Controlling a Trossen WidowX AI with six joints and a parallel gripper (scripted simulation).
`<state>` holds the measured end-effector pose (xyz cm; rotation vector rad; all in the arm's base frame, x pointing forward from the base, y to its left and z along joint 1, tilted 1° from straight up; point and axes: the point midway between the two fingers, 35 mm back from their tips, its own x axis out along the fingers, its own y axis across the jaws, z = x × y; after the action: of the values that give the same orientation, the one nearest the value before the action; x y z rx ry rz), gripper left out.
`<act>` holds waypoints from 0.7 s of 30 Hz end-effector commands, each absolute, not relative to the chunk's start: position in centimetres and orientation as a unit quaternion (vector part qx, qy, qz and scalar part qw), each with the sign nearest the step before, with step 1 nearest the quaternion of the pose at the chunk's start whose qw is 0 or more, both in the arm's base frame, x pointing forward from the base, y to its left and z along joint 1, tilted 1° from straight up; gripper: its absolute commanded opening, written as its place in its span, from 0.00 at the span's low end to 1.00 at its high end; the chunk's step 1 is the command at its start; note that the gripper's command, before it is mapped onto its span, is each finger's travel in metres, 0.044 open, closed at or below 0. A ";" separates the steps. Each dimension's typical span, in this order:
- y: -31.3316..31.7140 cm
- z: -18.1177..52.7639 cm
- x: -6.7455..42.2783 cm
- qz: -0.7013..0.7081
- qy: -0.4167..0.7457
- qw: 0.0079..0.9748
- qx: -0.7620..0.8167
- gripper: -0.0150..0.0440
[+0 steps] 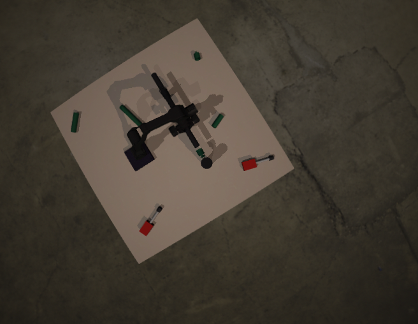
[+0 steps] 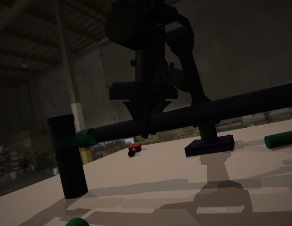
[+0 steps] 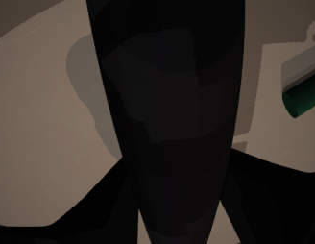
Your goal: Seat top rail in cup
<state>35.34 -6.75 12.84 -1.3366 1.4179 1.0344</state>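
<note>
The long dark rail [image 1: 192, 138] [image 2: 238, 106] [image 3: 173, 106] runs to the big black post [image 2: 70, 170]. The green brace band [image 2: 61, 144] sits high on the post, a little below the post cap [image 1: 206, 162] [image 2: 61, 119]. The green rail-end cup [image 1: 200, 152] [image 2: 83, 139] points toward the rail. The rail's cut end is at the cup's mouth; the top view shows a small gap between them, and it does not look inside. My gripper [image 2: 148, 132] [image 3: 168, 156] is shut on the rail, a short way behind the cut end. The loop cap is a dark thicker part [image 1: 164, 92] on the rail's far half.
Green cylinders [image 1: 74, 122] [image 1: 217, 120] [image 2: 281, 139] [image 3: 306, 97] lie on the pale table [image 1: 174, 194]. A small green piece [image 1: 197, 55] lies near its far corner. Two red-ended pieces [image 1: 249, 164] [image 1: 146, 228] lie toward the near side. The arm's base [image 1: 139, 162] [image 2: 209, 147] stands beside the rail.
</note>
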 end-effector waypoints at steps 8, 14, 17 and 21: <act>-8.0 13.2 35.4 0.415 0.574 0.452 -0.543 0.25; -8.9 12.9 35.2 0.418 0.574 0.450 -0.541 0.25; -9.0 12.9 35.2 0.418 0.574 0.450 -0.541 0.25; -9.0 12.9 35.2 0.418 0.574 0.450 -0.541 0.25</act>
<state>35.23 -8.53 12.82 -1.3297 1.4126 1.0402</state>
